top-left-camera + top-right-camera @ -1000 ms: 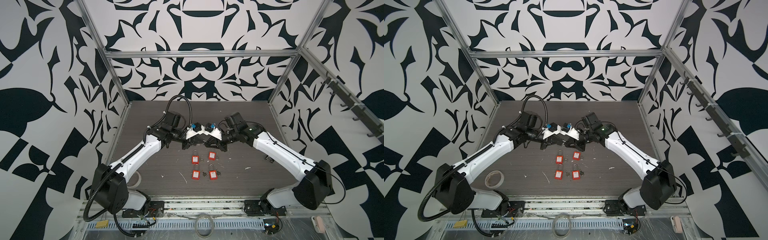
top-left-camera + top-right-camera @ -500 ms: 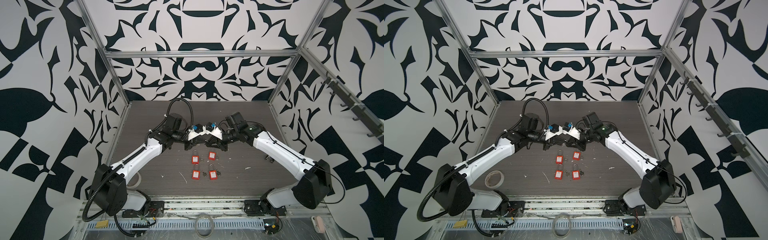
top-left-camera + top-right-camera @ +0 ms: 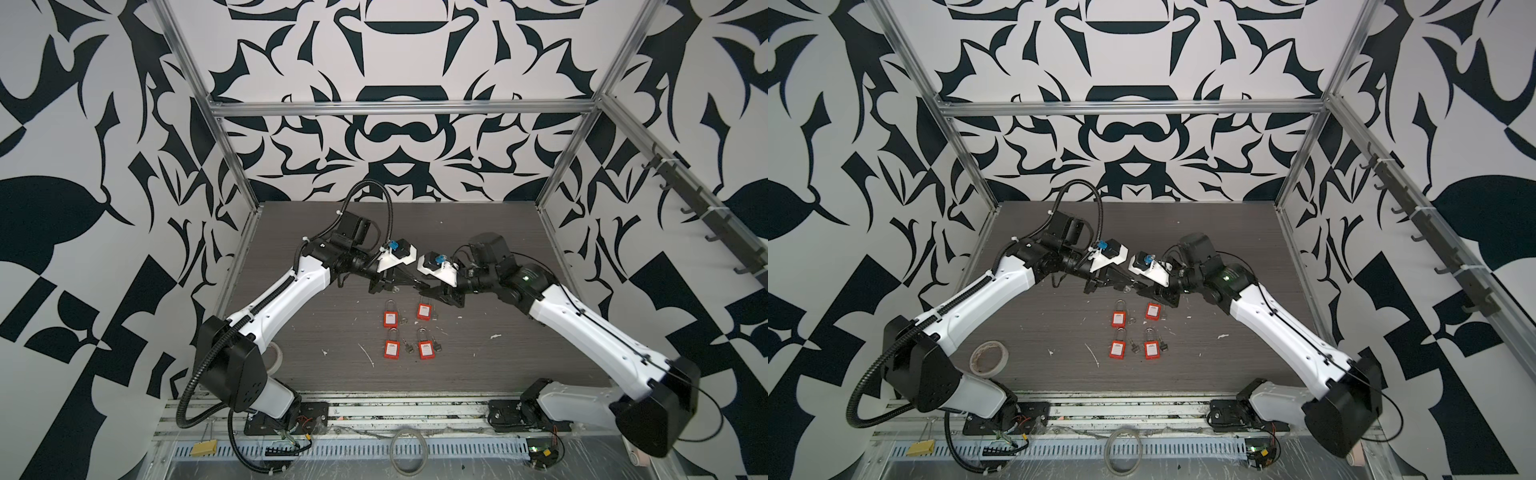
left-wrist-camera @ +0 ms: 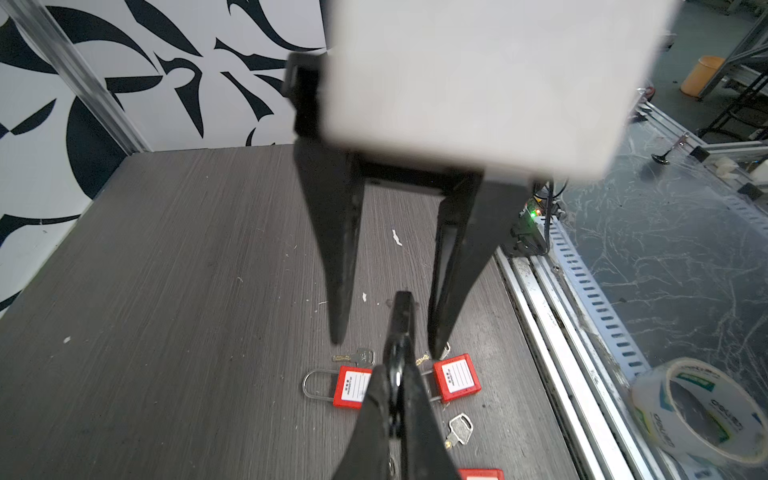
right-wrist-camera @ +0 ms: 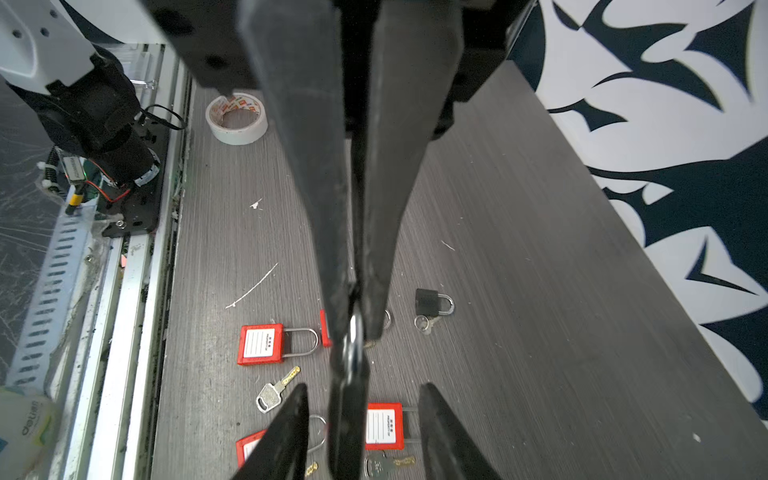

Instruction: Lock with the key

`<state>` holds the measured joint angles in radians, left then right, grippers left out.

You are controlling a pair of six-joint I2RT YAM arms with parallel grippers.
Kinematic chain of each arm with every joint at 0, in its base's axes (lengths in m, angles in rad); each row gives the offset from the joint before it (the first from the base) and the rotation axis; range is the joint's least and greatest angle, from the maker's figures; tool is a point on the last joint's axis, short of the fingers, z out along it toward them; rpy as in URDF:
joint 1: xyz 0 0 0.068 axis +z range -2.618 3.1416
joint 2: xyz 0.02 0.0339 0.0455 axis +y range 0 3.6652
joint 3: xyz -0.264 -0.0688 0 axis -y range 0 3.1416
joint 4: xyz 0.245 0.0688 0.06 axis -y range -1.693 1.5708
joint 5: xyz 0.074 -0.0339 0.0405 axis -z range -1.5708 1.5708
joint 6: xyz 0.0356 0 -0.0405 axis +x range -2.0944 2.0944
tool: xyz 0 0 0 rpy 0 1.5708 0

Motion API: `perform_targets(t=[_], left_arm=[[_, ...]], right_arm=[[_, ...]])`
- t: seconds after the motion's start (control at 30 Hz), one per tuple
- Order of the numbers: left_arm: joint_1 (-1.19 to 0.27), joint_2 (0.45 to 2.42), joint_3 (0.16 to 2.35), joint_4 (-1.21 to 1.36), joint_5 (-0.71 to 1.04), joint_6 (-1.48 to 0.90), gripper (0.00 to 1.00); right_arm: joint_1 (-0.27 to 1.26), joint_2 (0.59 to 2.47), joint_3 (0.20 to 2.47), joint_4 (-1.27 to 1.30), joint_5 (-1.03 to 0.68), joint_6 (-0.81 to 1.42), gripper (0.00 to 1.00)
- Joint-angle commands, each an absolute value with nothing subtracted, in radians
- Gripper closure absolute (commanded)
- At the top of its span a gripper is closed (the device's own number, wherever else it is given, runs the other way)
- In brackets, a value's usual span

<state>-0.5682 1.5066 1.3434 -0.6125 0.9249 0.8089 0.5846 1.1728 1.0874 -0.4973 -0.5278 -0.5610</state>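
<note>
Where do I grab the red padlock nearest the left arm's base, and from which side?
I'd take that red padlock by its body, straight down from above, jaws across its two long sides. It lies flat, shackle pointing rearward, its key apart beside it.

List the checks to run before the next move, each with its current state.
1. Left gripper shut on the black padlock, at its shackle end: ok.
2. Right gripper open, fingers either side of that padlock, apart from it: ok.
3. Key in the held padlock: cannot tell, seen edge-on.
4. Loose silver key lying free on the table: ok.
5. Red padlocks lying below, clear of both grippers: ok.
</note>
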Motion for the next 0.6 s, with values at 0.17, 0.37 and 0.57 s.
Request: perform_targets(t=[0.17,0.37,0.57], left_arm=[[-0.578,1.543,1.425,-0.795,0.896,0.931,1.00],[-0.592,1.547,1.438,-0.804,0.868,0.934,1.00],[-0.603,1.548,1.442,-0.802,0.856,0.930,1.00]], right_arm=[[0.542,1.066,1.068,-0.599,-0.510,-0.523,0.70],[0.541,1.115,1.090,-0.587,-0.602,-0.498,0.75],[0.541,1.134,1.089,-0.588,-0.629,-0.491,0.75]])
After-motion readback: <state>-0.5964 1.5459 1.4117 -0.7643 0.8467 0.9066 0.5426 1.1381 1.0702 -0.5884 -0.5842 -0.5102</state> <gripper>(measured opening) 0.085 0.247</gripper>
